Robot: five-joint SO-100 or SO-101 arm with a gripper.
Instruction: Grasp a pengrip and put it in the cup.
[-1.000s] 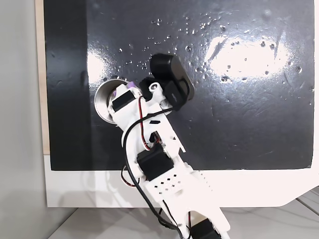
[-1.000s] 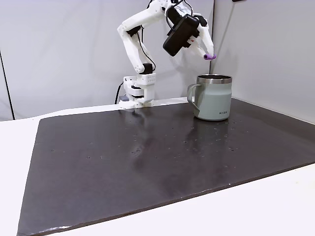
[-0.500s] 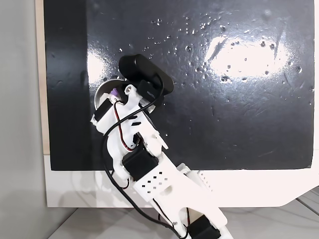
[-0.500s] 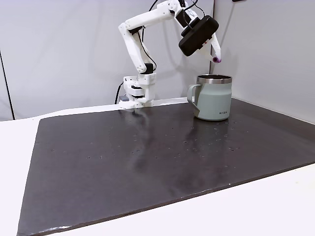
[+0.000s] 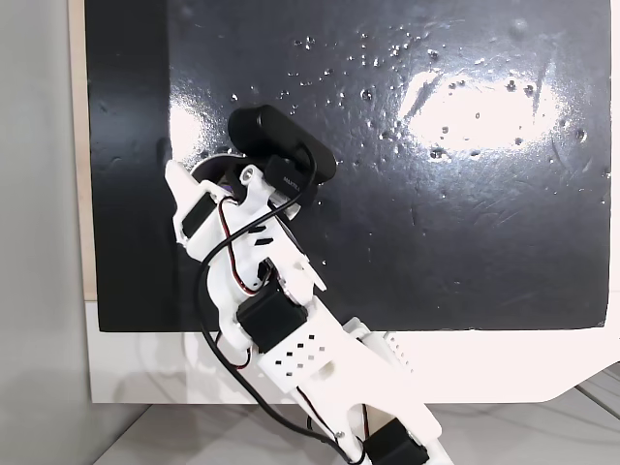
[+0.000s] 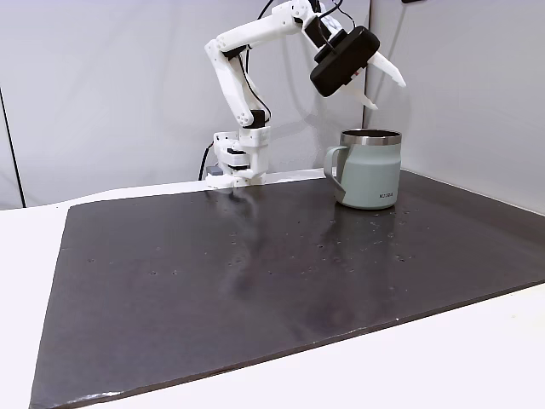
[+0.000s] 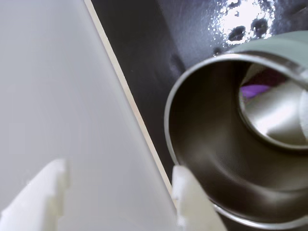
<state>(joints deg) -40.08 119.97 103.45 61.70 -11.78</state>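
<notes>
- Wrist view: the pengrip [image 7: 255, 90] lies on the bottom inside the cup [image 7: 202, 159].
- Side fixed view: the gripper [image 6: 385, 91] hangs spread and empty above the cup [image 6: 368, 170], whose inside is hidden.

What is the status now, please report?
Gripper open above the cup, fingers spread. Pengrip lies inside the cup. Nothing in the way.

Your arm reaches high, tool spread wide and holding nothing.
From its base at the back of the counter [image 6: 255, 256], your white arm rises, bends at the elbow and stretches right in a fixed view, wrist tipped downward. The tool [image 6: 382, 90] hangs with both white fingers [image 7: 192, 202] parted; the wrist view shows their tips well apart.
</notes>
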